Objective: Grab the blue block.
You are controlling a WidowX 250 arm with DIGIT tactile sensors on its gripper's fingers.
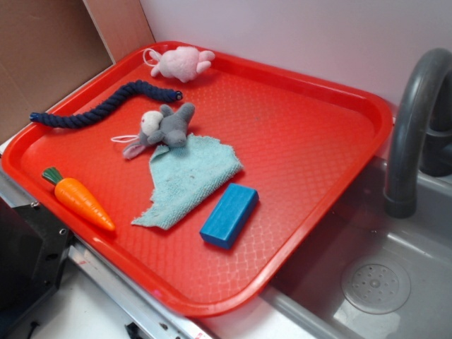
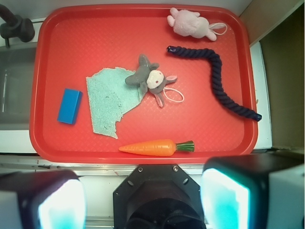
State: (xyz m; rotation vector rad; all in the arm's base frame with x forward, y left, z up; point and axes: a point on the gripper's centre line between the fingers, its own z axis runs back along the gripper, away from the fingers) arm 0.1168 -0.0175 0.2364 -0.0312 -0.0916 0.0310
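Approach not started: gripper [image 2: 143,200] jaws spread, empty; blue block [image 2: 70,106] near sink-side tray [image 2: 143,28] edge must be reached.

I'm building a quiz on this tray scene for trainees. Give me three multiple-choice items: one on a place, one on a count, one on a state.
1. What lies nearest the blue block?
A. teal cloth
B. navy rope
C. pink plush

2. How many plush toys are on the red tray?
A. one
B. two
C. three

3. How is the gripper?
A. shut on the block
B. shut on the carrot
C. open, holding nothing

Answers:
1 A: the teal cloth lies right beside the block.
2 B: a pink plush and a grey plush.
3 C: its fingers stand apart below the tray's edge in the wrist view.
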